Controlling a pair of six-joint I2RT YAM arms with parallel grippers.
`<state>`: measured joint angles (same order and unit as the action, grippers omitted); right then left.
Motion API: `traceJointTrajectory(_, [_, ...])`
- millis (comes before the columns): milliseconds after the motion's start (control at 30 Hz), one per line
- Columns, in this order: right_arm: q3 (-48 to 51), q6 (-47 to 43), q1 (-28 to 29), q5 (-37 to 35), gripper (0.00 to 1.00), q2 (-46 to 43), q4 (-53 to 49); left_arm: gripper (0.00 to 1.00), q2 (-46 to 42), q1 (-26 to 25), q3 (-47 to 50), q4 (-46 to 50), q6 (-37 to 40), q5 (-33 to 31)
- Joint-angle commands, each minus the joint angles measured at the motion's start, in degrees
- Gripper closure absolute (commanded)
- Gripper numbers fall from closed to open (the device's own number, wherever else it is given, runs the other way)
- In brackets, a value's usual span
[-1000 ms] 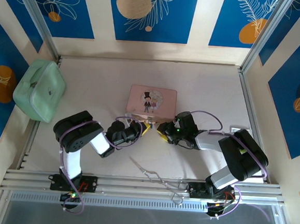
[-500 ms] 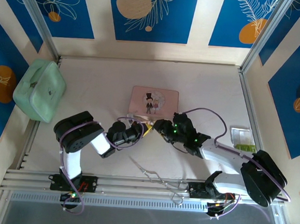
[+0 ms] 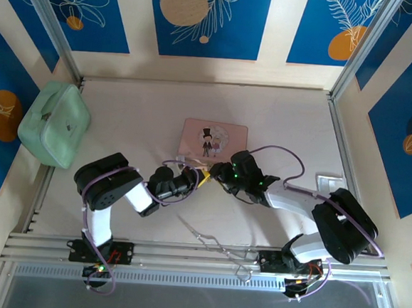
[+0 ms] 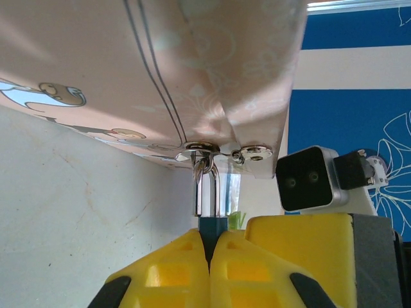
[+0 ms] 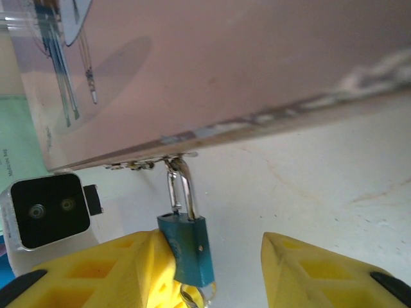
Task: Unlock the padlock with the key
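Tabletop (image 3: 145, 113): padlock (image 5: 186, 247) clamped between left fingers (image 4: 173, 273); right fingers (image 5: 314, 266) straddle it.

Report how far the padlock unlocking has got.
Done: the left pincer is shut on the blue body of the padlock, which hangs from the hasp of the pink tin. In hand: the right pincer stands open beside it. Left: the shackle is closed through the hasp, so the unlocking itself is not yet done.
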<state>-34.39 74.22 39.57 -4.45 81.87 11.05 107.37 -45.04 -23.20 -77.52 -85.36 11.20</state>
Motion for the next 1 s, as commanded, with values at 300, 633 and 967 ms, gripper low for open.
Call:
traceJointTrajectory(300, [-0.4, 3.1, -1.5, 4.2, 0.6, 5.2, 8.3, 1.0, -1.0, -0.7, -1.0, -3.2, 1.2, 2.0])
traceJointTrajectory(633, [2.6, 5.9, 0.2, 5.2, 0.63, 7.9, 11.3, 1.0, -0.9, -0.7, -1.4, -3.2, 1.0, 1.9])
traceJointTrajectory(967, [1.7, 7.8, 0.2, 7.1, 0.7, 12.2, 10.6, 1.0, -1.4, -0.7, -1.8, -3.1, 1.0, 1.9])
